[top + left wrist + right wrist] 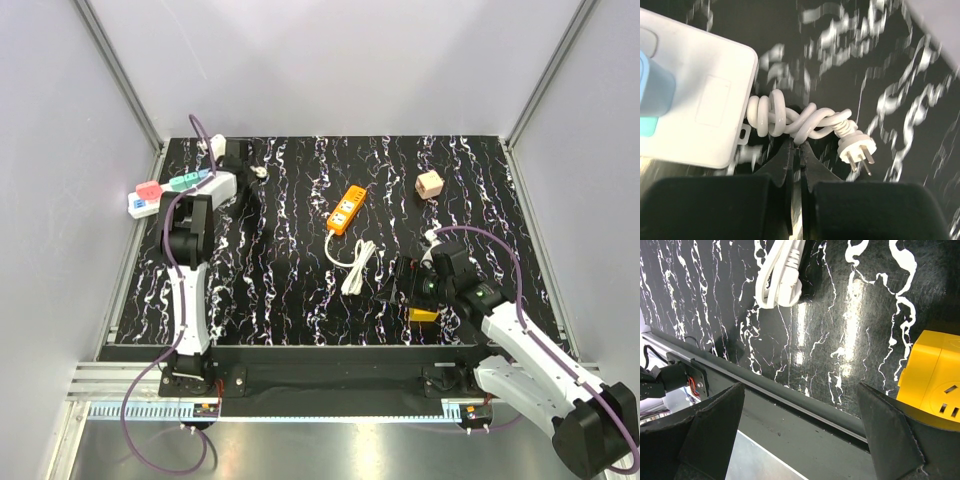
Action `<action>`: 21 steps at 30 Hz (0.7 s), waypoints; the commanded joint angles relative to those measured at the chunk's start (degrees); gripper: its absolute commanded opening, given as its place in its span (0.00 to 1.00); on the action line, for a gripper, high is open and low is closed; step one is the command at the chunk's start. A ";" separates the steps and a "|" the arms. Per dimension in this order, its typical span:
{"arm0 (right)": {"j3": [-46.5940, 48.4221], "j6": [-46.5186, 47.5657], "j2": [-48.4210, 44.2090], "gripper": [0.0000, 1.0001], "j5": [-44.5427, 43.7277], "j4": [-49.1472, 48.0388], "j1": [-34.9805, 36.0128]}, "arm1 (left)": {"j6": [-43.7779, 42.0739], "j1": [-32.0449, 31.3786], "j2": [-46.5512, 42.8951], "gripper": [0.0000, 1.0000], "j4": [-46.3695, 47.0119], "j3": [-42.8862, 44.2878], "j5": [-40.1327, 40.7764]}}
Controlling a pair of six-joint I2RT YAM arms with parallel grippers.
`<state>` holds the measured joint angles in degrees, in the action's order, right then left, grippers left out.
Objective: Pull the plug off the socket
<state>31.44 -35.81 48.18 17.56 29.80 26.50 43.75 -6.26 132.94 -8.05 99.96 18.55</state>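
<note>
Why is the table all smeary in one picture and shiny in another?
Left wrist view: the table has blurred, smeared white veins, worst at the right. Right wrist view: light glares off it in a bright streak. Top view: evenly lit and sharp.

Socket (138, 207) far left, shorter strip (346, 209) centre — cube (430, 185) behind-right.

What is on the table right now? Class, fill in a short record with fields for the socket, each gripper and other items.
socket: long white power strip at the table's left edge, blue block on it
cord: coiled white cord at the strip's end
left gripper: shut, tips at the cord
right gripper: open, beside a yellow block
other: orange power strip mid-table
</note>
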 commanded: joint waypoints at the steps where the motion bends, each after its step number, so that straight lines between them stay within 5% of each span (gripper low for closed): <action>1: 2.75 0.57 -0.19 1.00 0.45 -0.89 0.31 | -4.54 -2.87 -11.62 0.00 2.87 -5.81 2.55; 14: 2.04 0.48 -0.81 1.00 0.28 -0.97 0.30 | 1.33 -21.94 -38.71 0.00 4.63 -44.29 6.94; 21: 3.45 1.10 2.35 1.00 2.03 -1.41 0.30 | 9.33 -34.14 -48.12 0.00 0.15 -55.22 6.68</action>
<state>32.14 -35.79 49.82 18.22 29.80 26.50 48.14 -37.32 89.60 -9.74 46.22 22.26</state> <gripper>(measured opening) 0.994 0.034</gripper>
